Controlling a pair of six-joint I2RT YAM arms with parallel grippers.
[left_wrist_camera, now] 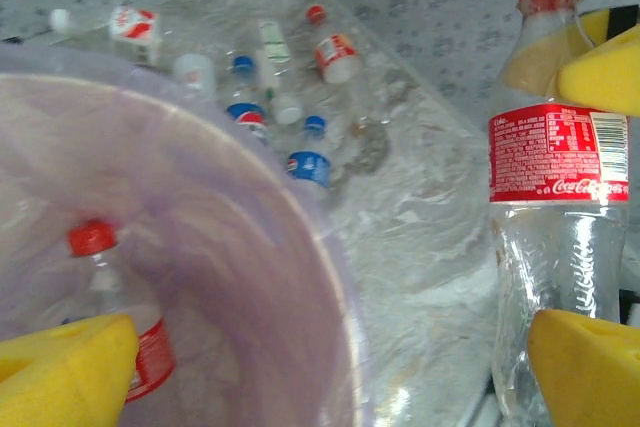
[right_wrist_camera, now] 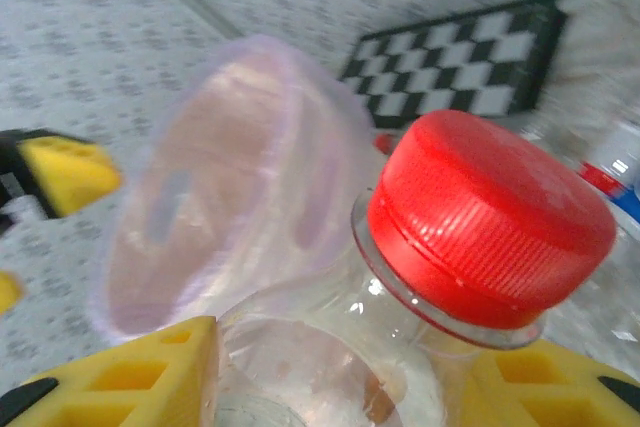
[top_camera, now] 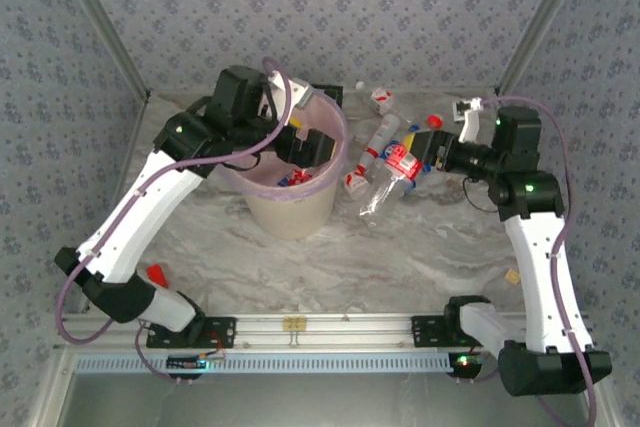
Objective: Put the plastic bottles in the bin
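- Closest to us, centre right of the right wrist view, is the held bottle [right_wrist_camera: 450, 247], red cap up. The right gripper [right_wrist_camera: 340, 387] is closed on its shoulder just under the cap, one yellow finger pressed to each side.
- Seen from above, that bottle lies right of centre, tilted, with its base pointing down-left toward the bin [top_camera: 290, 212]. We cannot tell whether the base is clear of the table [top_camera: 430, 237].
- Over the bin's mouth, left of centre, the left gripper [top_camera: 305, 147] hovers with its jaws spread as wide as they go, holding nothing.
- One binned bottle [left_wrist_camera: 110, 287] shows at the lower left of the left wrist view. The loose bottles [left_wrist_camera: 300, 147] lie on the table near the top middle.
- We judge these bottles empty and very light. Their thin clear walls would dent under a squeeze and the smooth plastic could slip.
- The neck and shoulder look stiffest, so we would grip there, as the right gripper does now. We would expect the long body to swing below that hold.
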